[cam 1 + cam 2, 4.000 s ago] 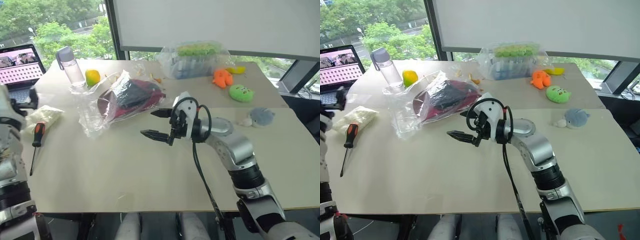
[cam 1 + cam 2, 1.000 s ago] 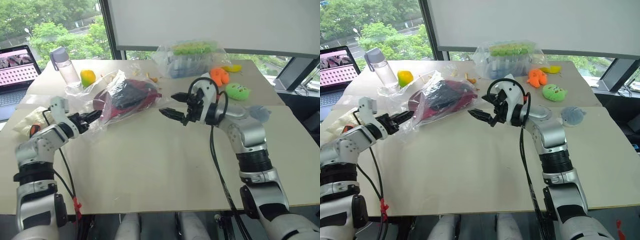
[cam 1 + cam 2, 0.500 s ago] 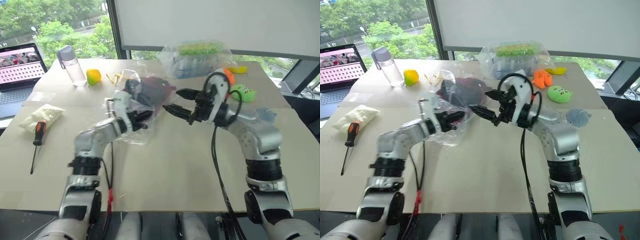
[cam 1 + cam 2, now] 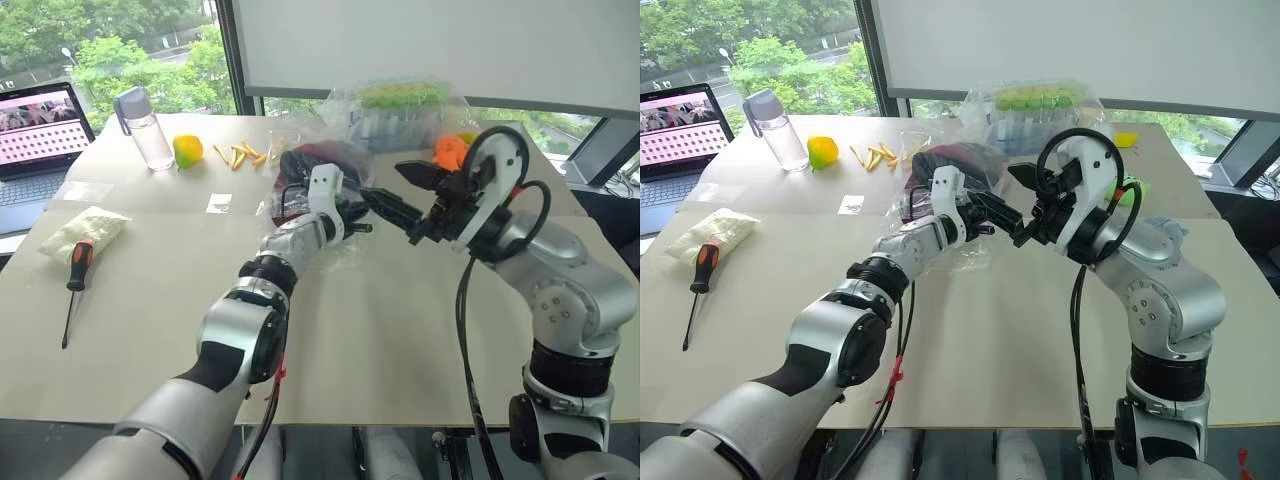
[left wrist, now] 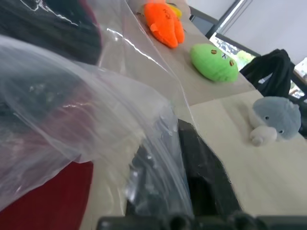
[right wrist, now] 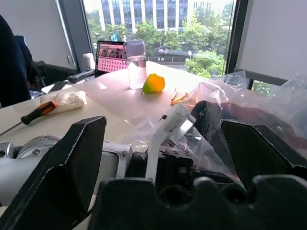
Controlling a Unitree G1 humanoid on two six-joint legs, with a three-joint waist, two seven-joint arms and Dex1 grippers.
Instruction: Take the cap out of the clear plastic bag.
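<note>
Seemingly brim-down cap point(image 4: 318, 170) in clear plastic bag point(image 4: 300, 150)

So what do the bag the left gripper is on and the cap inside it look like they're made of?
The clear plastic bag looks like thin, glossy plastic film: transparent, creased, with bright glints. The cap looks like dark red woven fabric with a matte finish and black lining, though the film over it hides the weave. The left gripper appears pinched on the film.
</note>
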